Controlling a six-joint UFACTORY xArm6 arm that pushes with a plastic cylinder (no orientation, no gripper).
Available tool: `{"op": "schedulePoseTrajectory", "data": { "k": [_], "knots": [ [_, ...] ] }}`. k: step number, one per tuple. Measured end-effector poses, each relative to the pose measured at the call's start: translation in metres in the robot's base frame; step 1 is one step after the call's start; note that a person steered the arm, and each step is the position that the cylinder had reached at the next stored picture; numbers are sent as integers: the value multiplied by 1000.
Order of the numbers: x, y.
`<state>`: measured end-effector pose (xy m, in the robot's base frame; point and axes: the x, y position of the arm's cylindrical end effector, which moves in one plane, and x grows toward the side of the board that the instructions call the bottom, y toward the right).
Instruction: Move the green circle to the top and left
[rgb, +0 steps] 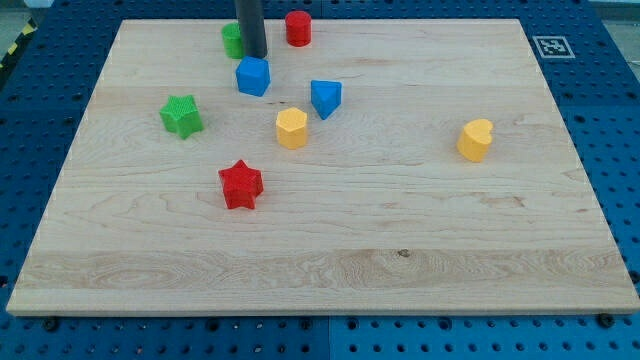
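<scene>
The green circle (231, 40) sits near the board's top edge, left of centre, partly hidden behind my rod. My tip (255, 56) rests just right of the green circle, touching or nearly touching it, and just above the blue block (253, 76).
A red cylinder (298, 28) stands right of the rod at the top. A green star (181, 116) lies at the left, a red star (240, 185) below centre-left, a blue triangular block (325, 98), a yellow hexagon (291, 128), and a yellow heart-like block (476, 140) at the right. The wooden board (400, 260) ends close above the green circle.
</scene>
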<state>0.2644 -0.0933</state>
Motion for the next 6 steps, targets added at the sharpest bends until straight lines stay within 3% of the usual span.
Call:
{"op": "schedulePoseTrajectory", "data": {
  "k": [2,4,6],
  "knots": [
    [-7,-3],
    [-27,-55],
    [-42,-28]
  ]
}}
